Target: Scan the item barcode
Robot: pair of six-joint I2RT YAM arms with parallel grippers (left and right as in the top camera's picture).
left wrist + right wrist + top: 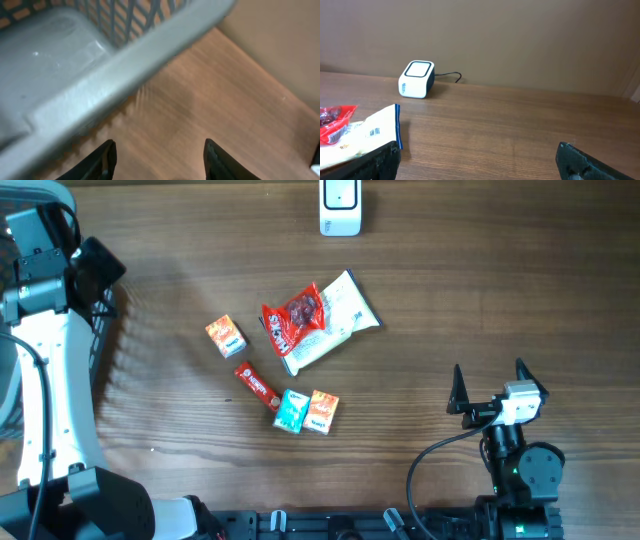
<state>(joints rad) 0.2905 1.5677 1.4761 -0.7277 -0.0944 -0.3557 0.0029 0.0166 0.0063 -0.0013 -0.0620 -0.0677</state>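
My L claw (160,152) hangs by the rim of the gray basket (115,60), at the far L side of the table (480,280). Its 2 fingers are apart w/ nothing btwn them, just wood below. My R claw (490,383) is spread wide and empty too, near the front R of the table, well apart from the snacks.

The scanner (340,208) is a small white box at the back, in the middle. The things to scan lie on the wood mid-table. There is a white bag (345,305) w/ a red packet (293,318) on top of it, and a small orange box (226,336) just L of them. Nearer me are a red bar (256,385), a teal box (291,411) and an orange-white box (322,412). Those 2 boxes touch side by side.
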